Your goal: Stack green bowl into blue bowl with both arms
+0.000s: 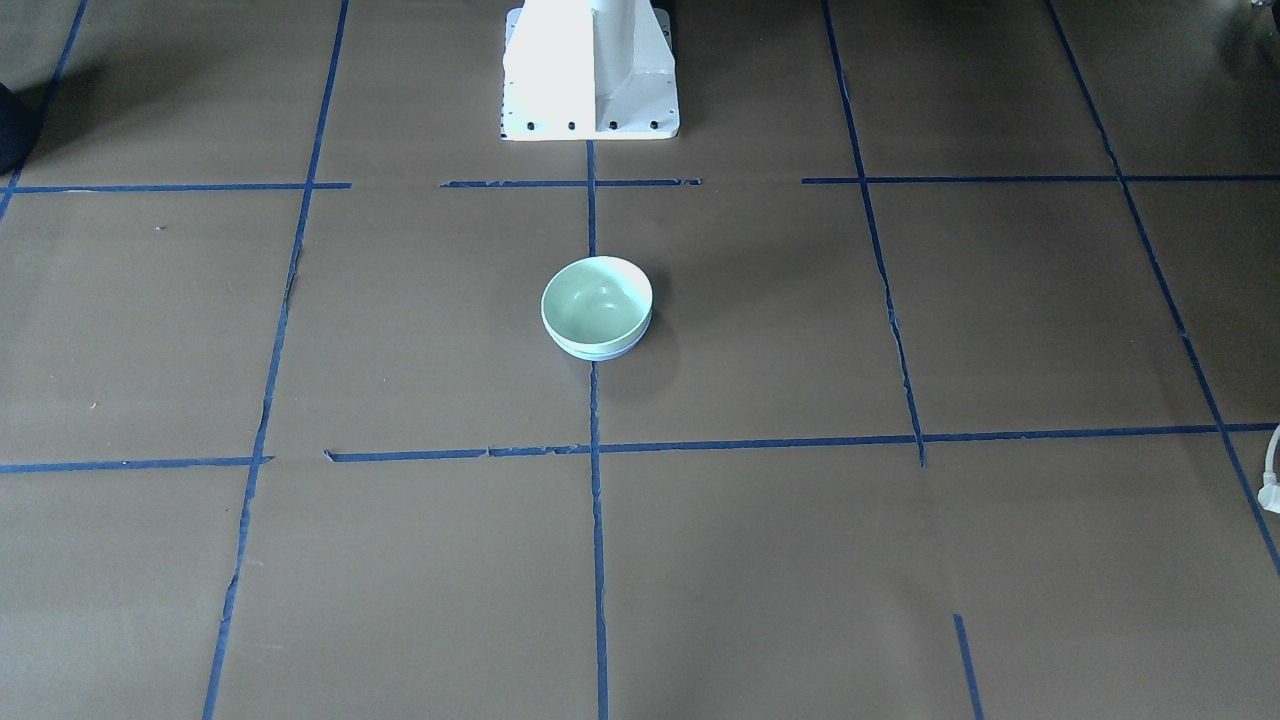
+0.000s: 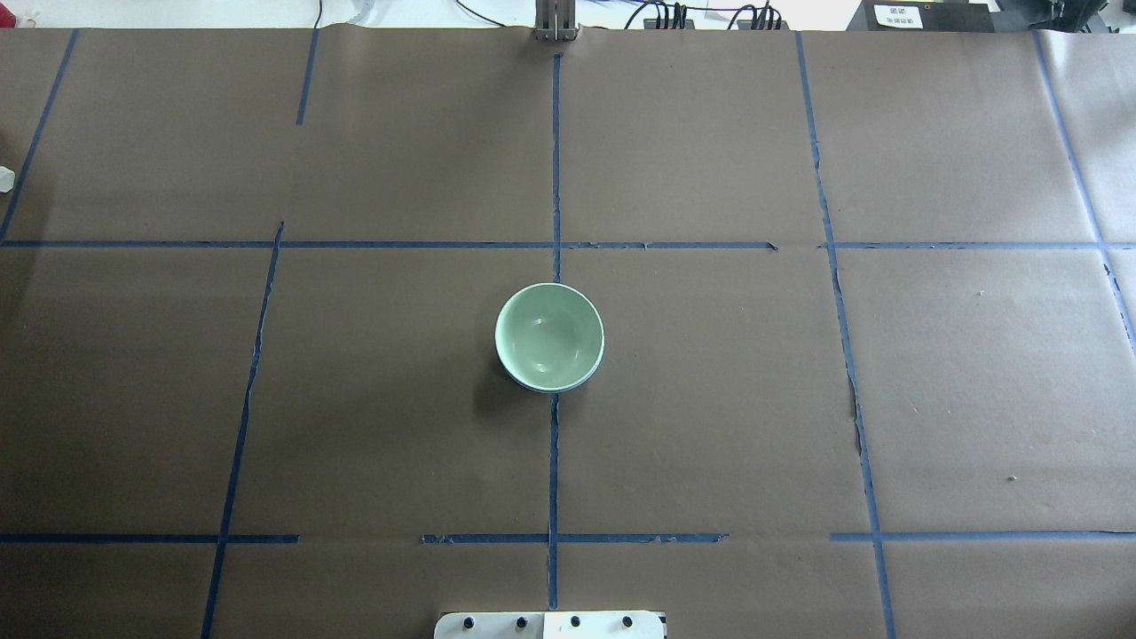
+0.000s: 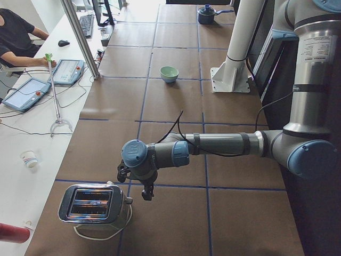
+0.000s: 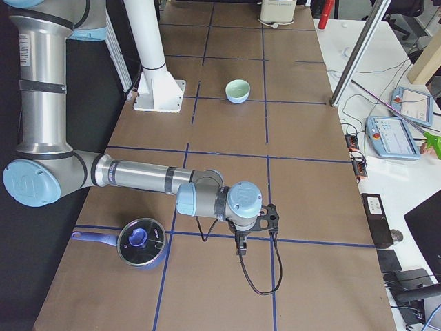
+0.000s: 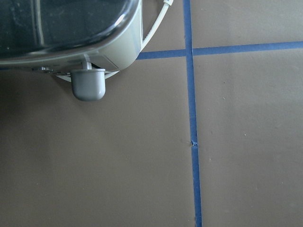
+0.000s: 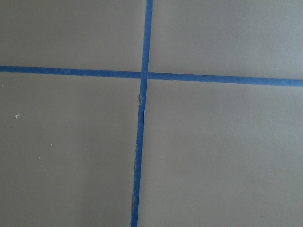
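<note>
The green bowl (image 1: 597,298) sits nested in the blue bowl (image 1: 600,354), of which only a thin pale edge shows under it. The pair stands on the brown bench (image 1: 400,330) straight in front of the white pedestal (image 1: 590,70), on the blue tape line (image 1: 591,200) that runs out from the pedestal's middle. Both end effectors are well apart from the bowls, out toward the bench's two ends on either side of the pedestal. The left end effector (image 3: 125,173) hangs low just beside a chrome toaster (image 3: 90,204), and the right end effector (image 4: 269,219) hangs low near a lidded saucepan (image 4: 141,243). They appear only in the side views, small and dark, but both stand wide open and neither has hold of anything. A printed label on the left arm (image 3: 318,49) is too small to read. The front and overhead views give the bowls plainly, while the arms show only in the side views. The left wrist view alone shows the toaster's grey lever knob (image 5: 88,85) and white cord from close above. The right wrist view shows only bare bench and a crossing of tape (image 6: 143,74).
</note>
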